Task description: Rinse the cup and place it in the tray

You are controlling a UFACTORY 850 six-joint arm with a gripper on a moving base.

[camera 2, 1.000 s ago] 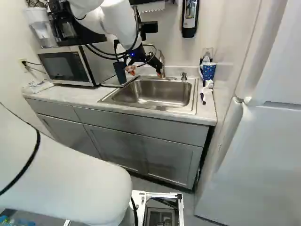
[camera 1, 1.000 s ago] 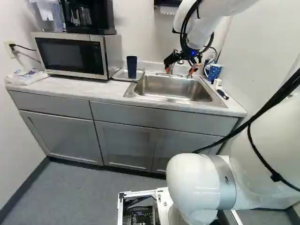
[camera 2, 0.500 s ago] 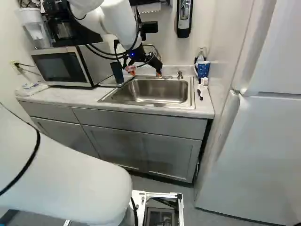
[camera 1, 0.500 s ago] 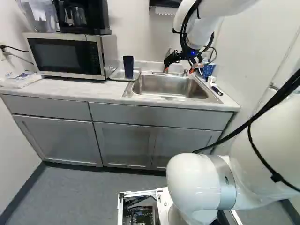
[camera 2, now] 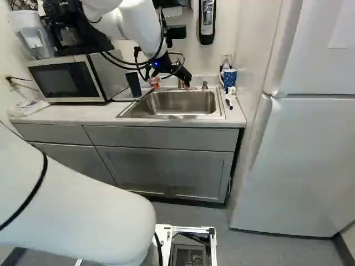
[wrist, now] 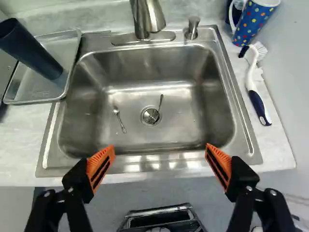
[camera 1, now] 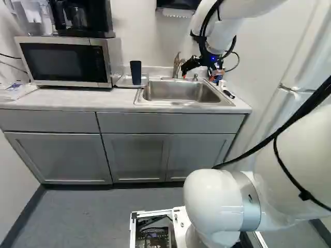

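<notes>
In the left base view my gripper [camera 1: 200, 74] hangs over the sink [camera 1: 181, 92]. Wide apart, with nothing between them, stand the fingers of the gripper [wrist: 160, 151] in the wrist view, above the sink's front rim. A blue mug with coloured dots [wrist: 254, 21] stands upright on the counter beyond the sink's back corner, beside the soap pump; the same mug shows in the right base view [camera 2: 228, 77]. On the sink's other side lies the metal tray [wrist: 29, 89], with a dark blue cup [wrist: 31, 50] in it. The faucet [wrist: 147, 18] rises behind the basin.
Two small spoons [wrist: 119, 118] lie in the basin near the drain. A brush [wrist: 253, 89] lies beside the sink, near the mug. The microwave [camera 1: 64, 62] stands beside the tray, with a coffee maker on top. A fridge [camera 2: 299, 155] stands right of the counter.
The base has moved: counter, sink and mug have shifted leftward in both base views, and more of the fridge shows. The arm holds its pose against its lowest joint.
</notes>
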